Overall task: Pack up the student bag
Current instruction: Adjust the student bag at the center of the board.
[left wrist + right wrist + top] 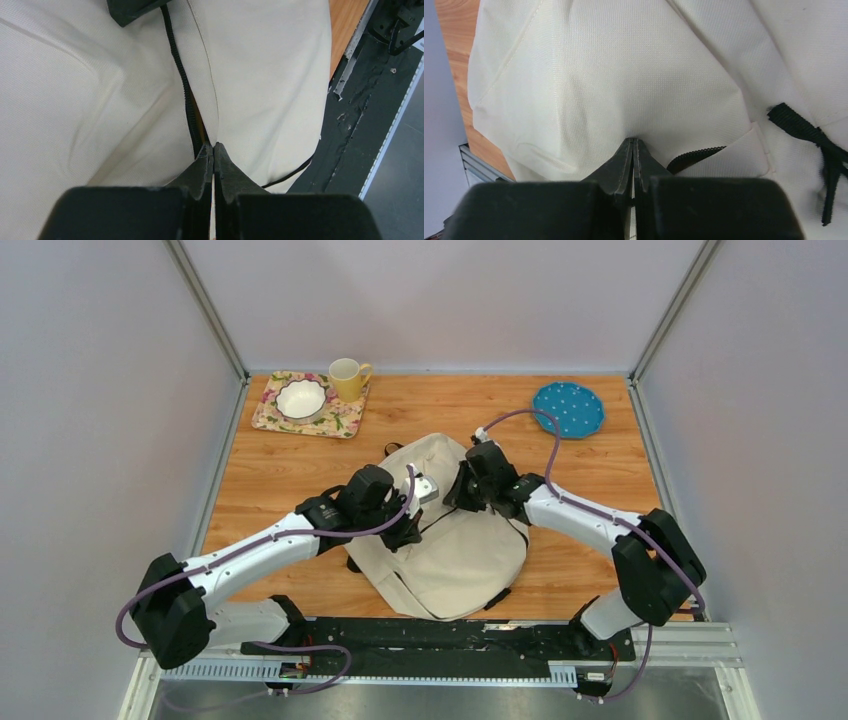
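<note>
The cream student bag (455,560) lies flat in the middle of the wooden table. My left gripper (405,532) is over its left part. In the left wrist view my left gripper (213,146) is shut, its tips pinching the bag's fabric (260,75) right at the black zipper line (180,75), which gapes slightly. My right gripper (457,496) is over the bag's top. In the right wrist view my right gripper (633,141) is shut, pinching a fold of the bag's fabric (624,65) beside a short open stretch of zipper (696,156). A black strap end (809,132) lies to the right.
A floral tray (340,420) with a white bowl (302,398) and a yellow mug (347,378) stand at the back left. A blue dotted plate (568,408) lies at the back right. The black base rail (430,640) runs along the near edge.
</note>
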`<action>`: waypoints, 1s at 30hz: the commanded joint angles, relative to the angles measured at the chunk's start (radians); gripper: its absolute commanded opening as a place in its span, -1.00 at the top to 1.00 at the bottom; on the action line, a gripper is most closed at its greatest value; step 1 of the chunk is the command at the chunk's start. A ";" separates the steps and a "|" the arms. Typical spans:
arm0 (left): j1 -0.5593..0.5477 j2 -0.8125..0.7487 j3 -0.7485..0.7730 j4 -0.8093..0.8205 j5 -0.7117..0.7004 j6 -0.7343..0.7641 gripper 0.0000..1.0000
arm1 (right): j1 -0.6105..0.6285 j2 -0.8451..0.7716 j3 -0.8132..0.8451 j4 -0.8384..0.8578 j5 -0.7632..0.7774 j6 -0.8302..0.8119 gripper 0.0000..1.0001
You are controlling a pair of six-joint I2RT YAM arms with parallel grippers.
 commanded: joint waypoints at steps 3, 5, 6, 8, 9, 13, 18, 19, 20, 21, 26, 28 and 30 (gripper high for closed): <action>-0.011 -0.040 0.003 0.004 0.045 0.008 1.00 | -0.004 -0.111 0.012 0.002 0.017 -0.136 0.85; -0.011 -0.040 0.001 0.001 0.030 0.011 1.00 | -0.003 -0.146 0.017 0.039 -0.062 -0.178 0.84; -0.012 -0.042 0.001 0.001 0.025 0.013 1.00 | -0.003 -0.159 0.025 0.039 -0.135 -0.202 0.83; -0.012 -0.045 -0.001 0.009 0.017 0.011 1.00 | -0.001 -0.148 0.066 0.002 -0.243 -0.221 0.83; -0.012 -0.045 -0.002 0.013 0.014 0.011 1.00 | -0.001 -0.125 0.078 -0.010 -0.278 -0.239 0.84; -0.011 -0.054 -0.002 0.033 -0.002 0.002 1.00 | 0.016 -0.076 0.094 -0.033 -0.357 -0.255 0.86; -0.011 -0.069 -0.007 0.047 -0.030 -0.001 1.00 | 0.020 0.002 0.117 -0.079 -0.401 -0.278 0.88; -0.012 -0.071 -0.008 0.047 -0.035 -0.003 1.00 | 0.020 0.016 0.141 -0.128 -0.383 -0.288 0.88; -0.011 -0.074 -0.013 0.047 -0.039 -0.004 1.00 | 0.022 0.030 0.153 -0.160 -0.345 -0.296 0.88; -0.012 -0.077 -0.016 0.045 -0.041 -0.004 1.00 | 0.022 0.045 0.163 -0.191 -0.215 -0.296 0.89; -0.012 -0.092 -0.049 0.042 -0.064 -0.015 1.00 | 0.002 0.024 0.170 -0.257 0.059 -0.266 0.88; -0.012 -0.097 -0.060 0.044 -0.068 -0.021 1.00 | -0.006 -0.001 0.164 -0.253 0.135 -0.250 0.83; -0.012 -0.103 -0.077 0.052 -0.085 -0.029 1.00 | -0.007 -0.034 0.152 -0.248 0.212 -0.235 0.75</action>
